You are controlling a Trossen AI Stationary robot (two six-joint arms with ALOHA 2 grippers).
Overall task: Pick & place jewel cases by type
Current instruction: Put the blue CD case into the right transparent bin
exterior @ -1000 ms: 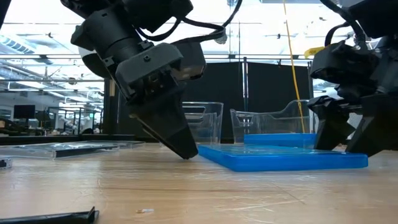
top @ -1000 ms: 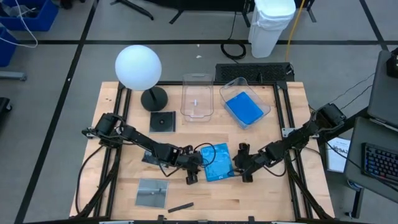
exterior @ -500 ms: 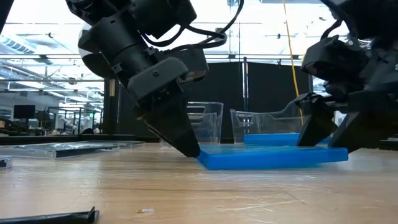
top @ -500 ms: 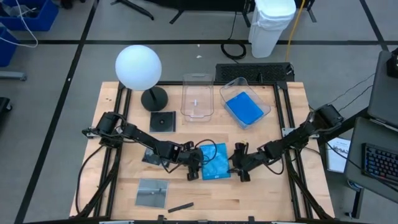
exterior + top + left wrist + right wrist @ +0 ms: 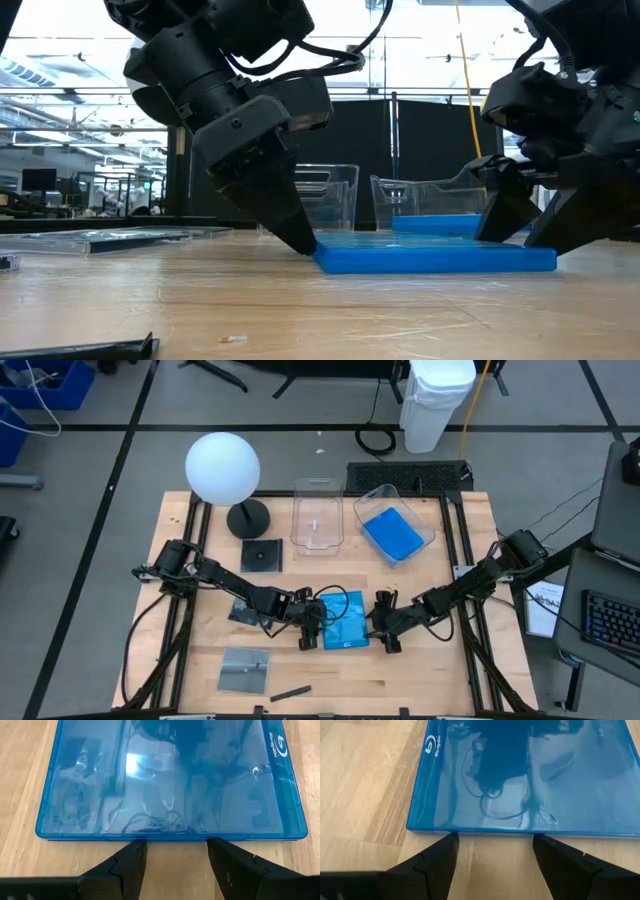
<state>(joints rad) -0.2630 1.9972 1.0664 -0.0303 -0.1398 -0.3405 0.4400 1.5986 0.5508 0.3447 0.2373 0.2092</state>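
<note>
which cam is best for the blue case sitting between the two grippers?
Left wrist view: the blue case fills the frame, near edge and logo visible. Right wrist view shows only part of it from the opposite side, cropped. High view shows it small between both arms. Low view shows it edge-on, flat on the table.

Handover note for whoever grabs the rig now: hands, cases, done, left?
Left hand: open, fingertips on the table at one edge of the blue case mid-table.
Right hand: open, at the opposite edge of that case. The case lies flat, not lifted.
Done: one blue case in the right-hand clear tub.
Middle tub: no case in it.
Left: the mid-table blue case; dark case near the lamp base; dark case under the left arm; grey case near the front edge.
</note>
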